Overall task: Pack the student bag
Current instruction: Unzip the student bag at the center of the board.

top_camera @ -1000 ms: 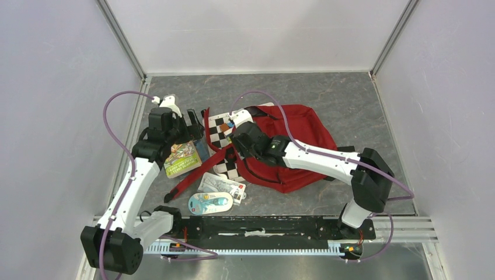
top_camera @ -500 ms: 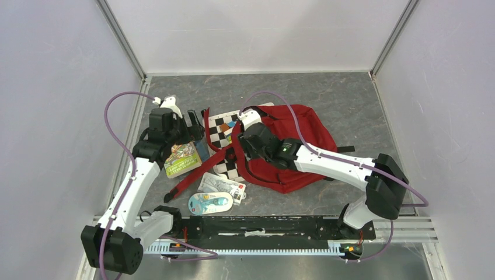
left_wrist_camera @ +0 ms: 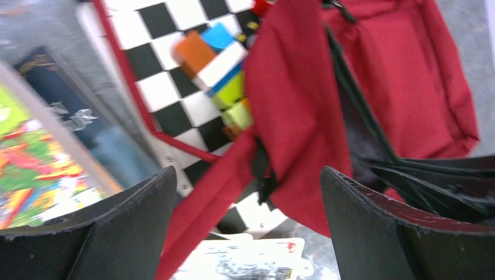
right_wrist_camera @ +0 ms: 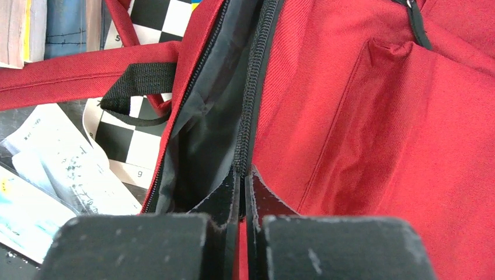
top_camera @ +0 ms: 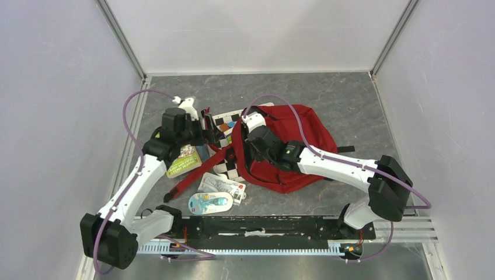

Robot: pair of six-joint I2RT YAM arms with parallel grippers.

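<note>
The student bag (top_camera: 303, 137) lies mid-table, a little toward the right edge, with its mouth facing left. The right gripper (right_wrist_camera: 244, 178) is pinched shut on the zip edge of that mouth. The left gripper (left_wrist_camera: 248, 175), jaws wide, hovers over a red shoulder strap (left_wrist_camera: 210, 186) that crosses the chequered board (left_wrist_camera: 152, 87) beside its coloured blocks (left_wrist_camera: 225, 70). The pinch is thin, so a pull could slip it and let the mouth sag closed. The strap could snag any grab at the board.

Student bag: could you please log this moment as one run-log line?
right gripper: shut on student bag at zipper edge | left gripper: open over shoulder strap | book, packets: outside bag
</note>
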